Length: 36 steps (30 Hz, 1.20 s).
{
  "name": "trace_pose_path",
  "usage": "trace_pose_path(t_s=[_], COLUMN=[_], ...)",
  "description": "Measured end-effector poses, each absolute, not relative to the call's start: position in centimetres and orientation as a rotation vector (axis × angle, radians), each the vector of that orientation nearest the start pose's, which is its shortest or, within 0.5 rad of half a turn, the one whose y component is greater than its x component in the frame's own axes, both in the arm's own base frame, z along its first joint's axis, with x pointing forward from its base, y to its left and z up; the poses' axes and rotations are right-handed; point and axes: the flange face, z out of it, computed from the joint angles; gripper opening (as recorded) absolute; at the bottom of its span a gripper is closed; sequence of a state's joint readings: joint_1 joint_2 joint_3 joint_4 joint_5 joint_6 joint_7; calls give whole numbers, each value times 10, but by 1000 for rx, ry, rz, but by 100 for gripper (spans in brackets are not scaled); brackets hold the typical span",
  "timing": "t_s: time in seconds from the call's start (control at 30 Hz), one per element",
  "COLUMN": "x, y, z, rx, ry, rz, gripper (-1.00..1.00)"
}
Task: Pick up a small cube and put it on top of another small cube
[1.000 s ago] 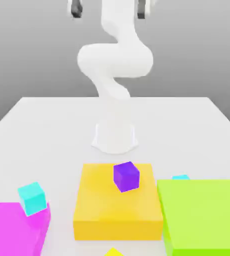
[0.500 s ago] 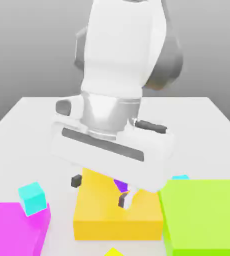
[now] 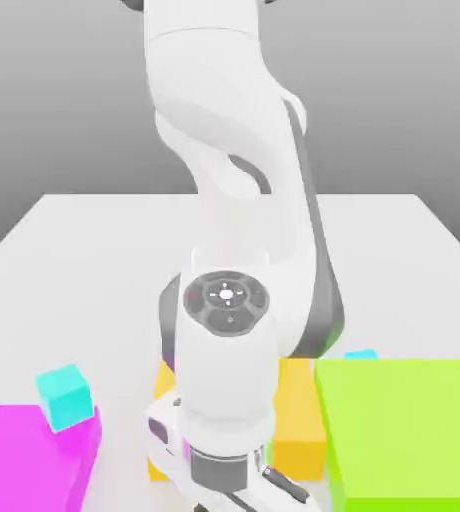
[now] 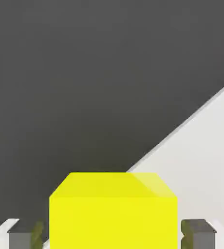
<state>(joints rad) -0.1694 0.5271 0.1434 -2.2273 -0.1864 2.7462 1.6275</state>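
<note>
Yellow cube (image 4: pixel 113 219) lies between the end effector's fingertips (image 4: pixel 198 233).

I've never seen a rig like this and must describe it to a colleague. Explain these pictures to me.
The machine is one white robot arm ending in a two-finger gripper. The exterior view looks at the whole scene from off the arm; the hand view comes from a camera on the hand, close to its work.

On the pale table are three large flat blocks: pink at the exterior view's left, orange in the middle, partly behind the arm, and green at the right. One cyan cube is at the pink block's corner; another peeks out behind the green block.

In the hand view, the fingers flank a yellow cube with narrow gaps beside it, so it doesn't look held.
</note>
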Motion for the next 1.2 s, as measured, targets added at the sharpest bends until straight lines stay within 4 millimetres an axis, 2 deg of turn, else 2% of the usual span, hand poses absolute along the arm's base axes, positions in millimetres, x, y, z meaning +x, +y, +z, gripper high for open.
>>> trace_pose_path(t_s=[0.07,0.1,0.27,0.57,0.8,1.07,1.13,1.2], x=[539,539,534,469,411,340,329,328], y=[-3,-3,-1,11,18,28,30,31], z=[129,134,193,255,293,317,311,293], rx=[-2297,-2295,-2332,-2710,-2901,-2999,-3002,-3004], ry=[2141,2142,2118,1775,1453,1018,938,918], rz=[-2,-2,-8,-60,-53,-10,-1,2], gripper=[-100,-100,-100,-100,-100,-100,-100,-100])
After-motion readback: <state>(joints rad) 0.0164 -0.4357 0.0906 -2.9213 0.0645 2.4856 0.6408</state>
